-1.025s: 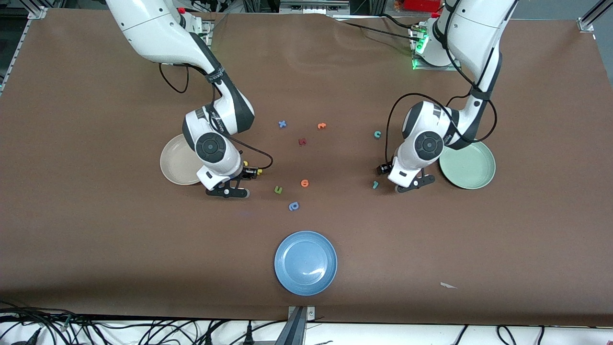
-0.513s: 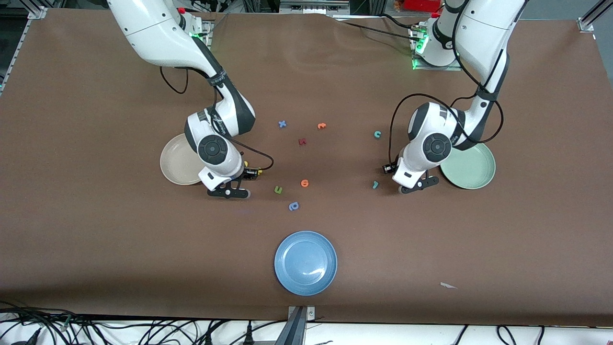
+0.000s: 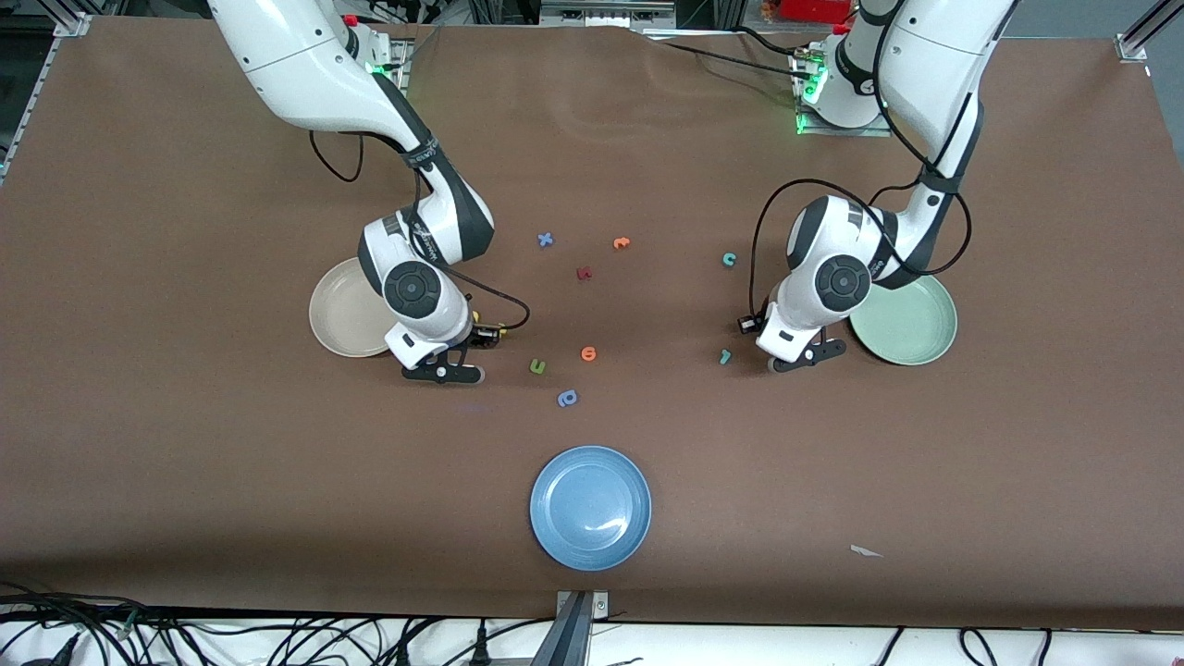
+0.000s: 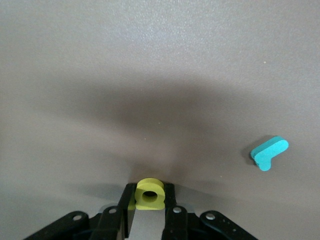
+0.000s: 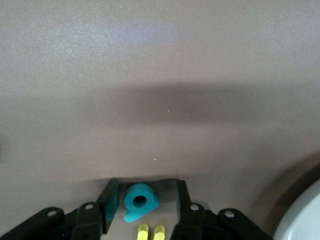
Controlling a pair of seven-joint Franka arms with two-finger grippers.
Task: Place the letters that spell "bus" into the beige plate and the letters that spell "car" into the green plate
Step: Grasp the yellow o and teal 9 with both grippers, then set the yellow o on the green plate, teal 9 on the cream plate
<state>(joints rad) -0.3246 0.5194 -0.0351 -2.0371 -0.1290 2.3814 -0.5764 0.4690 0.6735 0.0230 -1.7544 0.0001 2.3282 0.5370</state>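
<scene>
**A:** How much is done?

**B:** By my reckoning, nothing has been delivered yet. What shows of the green plate (image 3: 916, 324) is bare. So is what shows of the beige plate (image 3: 331, 319), though the right arm covers part of it.

**A:** What is the left pincer (image 4: 149, 199) doing?

**B:** It is low at the tabletop (image 3: 185, 416), just beside the green plate, and clamped on the yellow "a" (image 4: 149, 192). That looks like the first pickup for "car". The teal "r" (image 4: 269, 152) lies loose on the tabletop near it. The teal "c" (image 3: 730, 260) lies farther from the front camera, apart from both.

**A:** And the right pincer (image 5: 145, 202)?

**B:** It is down beside the beige plate with its fingers (image 5: 111, 202) apart. They stand either side of the teal "b" (image 5: 140, 200), with a gap showing on each side, so I'd say it is not gripped yet. A yellow piece (image 5: 143, 231) lies close by, but I cannot tell which letter it is.

**A:** What is left, then?

**B:** Almost all of it, I judge. The "a" has to be carried to the green plate, and the "c" and "r" must follow. For "bus", the "b" has to be gripped and placed, then the two yellow letters. The blue plate (image 3: 590, 507) takes no part.
</scene>
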